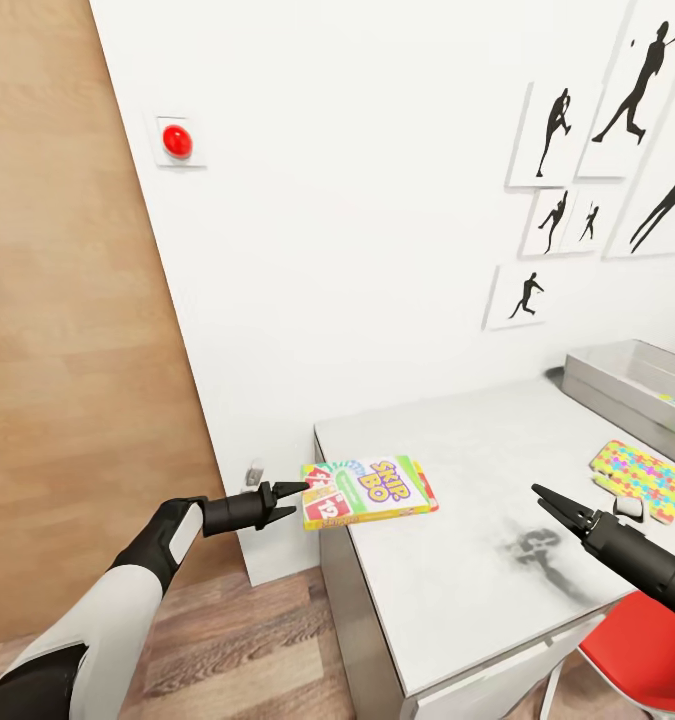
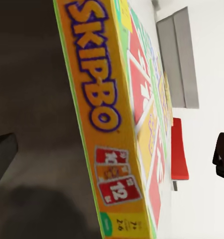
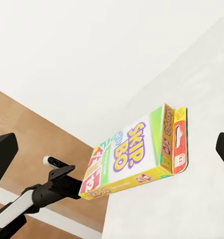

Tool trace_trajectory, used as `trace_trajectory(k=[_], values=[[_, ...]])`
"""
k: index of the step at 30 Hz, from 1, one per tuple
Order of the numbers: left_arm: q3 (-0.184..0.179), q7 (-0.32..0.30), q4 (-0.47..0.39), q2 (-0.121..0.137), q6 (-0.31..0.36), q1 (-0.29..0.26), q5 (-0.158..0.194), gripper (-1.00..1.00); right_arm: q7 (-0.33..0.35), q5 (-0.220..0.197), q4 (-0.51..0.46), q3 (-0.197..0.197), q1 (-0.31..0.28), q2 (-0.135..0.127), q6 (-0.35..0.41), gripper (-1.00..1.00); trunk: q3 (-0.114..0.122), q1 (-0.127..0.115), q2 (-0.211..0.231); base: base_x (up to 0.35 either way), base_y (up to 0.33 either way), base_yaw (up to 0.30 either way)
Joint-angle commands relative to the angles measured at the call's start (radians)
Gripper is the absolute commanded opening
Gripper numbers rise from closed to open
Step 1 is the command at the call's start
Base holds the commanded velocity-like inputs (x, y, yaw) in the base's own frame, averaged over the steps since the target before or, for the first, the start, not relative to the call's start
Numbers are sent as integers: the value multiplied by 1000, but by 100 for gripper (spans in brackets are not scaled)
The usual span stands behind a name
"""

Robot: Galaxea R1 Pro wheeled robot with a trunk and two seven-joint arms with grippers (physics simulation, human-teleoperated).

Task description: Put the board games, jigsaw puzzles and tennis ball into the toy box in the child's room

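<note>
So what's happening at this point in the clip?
The left gripper is open at one end of the Skip-Bo board game, which lies on the white table, jutting out over its edge. The right gripper is open and empty above the tabletop. A jigsaw puzzle lies flat farther along the table, and the grey toy box sits beyond it by the wall, so the game is not yet in the box.

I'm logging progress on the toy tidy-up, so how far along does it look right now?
Early to middle. In hand: nothing; the left gripper is open at the end of the Skip-Bo board game, which lies on the table, not yet in the toy box. Something puzzle-patterned seems to lie inside the box already. Left: one jigsaw puzzle on the table, plus this game. The right gripper is open and empty.
</note>
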Motion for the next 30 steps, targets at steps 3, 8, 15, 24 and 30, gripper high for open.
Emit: trace_trajectory(k=[3, 8, 15, 24, 30], values=[[4, -4, 0, -1, 5, -1, -1, 100, 5, 3, 0, -1, -1, 0, 4, 100, -1, 0, -1, 0, 0, 0], [4, -5, 0, -2, 5, -1, -1, 100, 5, 3, 0, 0, -1, 1, 4, 100, -1, 0, -1, 0, 0, 0], [4, -6, 0, -2, 4, -1, -1, 100, 5, 3, 0, -1, -1, 1, 4, 100, 2, 0, -1, 0, 0, -75], [4, -6, 0, -4, 4, -1, -2, 100, 5, 3, 0, 0, -1, 1, 4, 100, 5, 0, -1, 0, 0, -49], [4, -6, 0, -4, 4, -1, -1, 100, 5, 3, 0, 0, -1, 1, 4, 100, 5, 0, -1, 0, 0, -4]])
